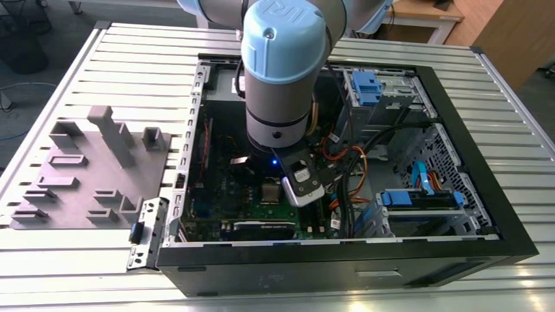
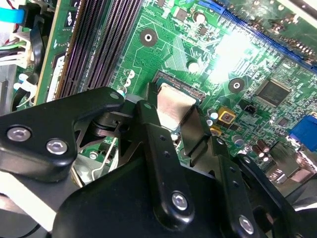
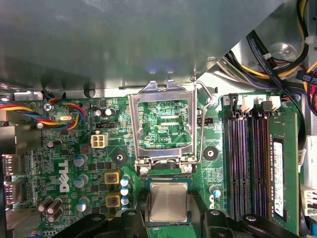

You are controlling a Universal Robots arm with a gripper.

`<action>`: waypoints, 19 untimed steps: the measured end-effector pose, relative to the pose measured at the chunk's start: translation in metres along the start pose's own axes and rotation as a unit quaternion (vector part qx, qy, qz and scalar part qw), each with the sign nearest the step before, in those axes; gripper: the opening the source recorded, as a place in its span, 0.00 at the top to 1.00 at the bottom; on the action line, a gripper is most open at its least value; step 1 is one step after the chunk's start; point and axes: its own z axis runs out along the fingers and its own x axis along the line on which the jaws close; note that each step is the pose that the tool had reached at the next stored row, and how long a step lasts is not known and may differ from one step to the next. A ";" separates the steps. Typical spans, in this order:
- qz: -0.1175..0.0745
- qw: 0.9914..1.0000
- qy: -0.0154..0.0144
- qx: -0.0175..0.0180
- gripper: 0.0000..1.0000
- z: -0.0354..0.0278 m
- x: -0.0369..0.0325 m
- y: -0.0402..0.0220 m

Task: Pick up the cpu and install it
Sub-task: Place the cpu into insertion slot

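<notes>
The cpu [image 3: 168, 201], a small square chip with a pale silvery top, lies flat in the motherboard's socket. My gripper [image 3: 168, 210] is down inside the open computer case [image 1: 485, 214]. Its black fingers [image 2: 148, 119] stand against two opposite sides of the cpu [image 2: 173, 106], shut on it. The shiny socket frame [image 3: 163, 153] is swung up and open just beyond the chip, and its lever [image 3: 204, 124] is raised beside it. In the exterior view the arm's wrist [image 1: 275, 123] hangs over the middle of the board, above the gripper [image 1: 270, 188].
Memory slots [image 3: 247, 163] run alongside the socket. Bundled cables [image 3: 277, 54] and orange wires [image 1: 347, 162] lie close by. Blue drive brackets [image 1: 420, 198] fill the case's side at the exterior view's right. A grey moulded tray [image 1: 87, 169] sits outside the case at that view's left.
</notes>
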 end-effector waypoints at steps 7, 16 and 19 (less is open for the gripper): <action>0.000 1.000 0.000 0.000 0.58 0.0000 0.0000 0.0000; 0.000 1.000 0.000 0.000 0.58 0.0000 0.0000 0.0000; 0.000 1.000 0.000 -0.001 0.58 -0.0037 -0.0002 0.0002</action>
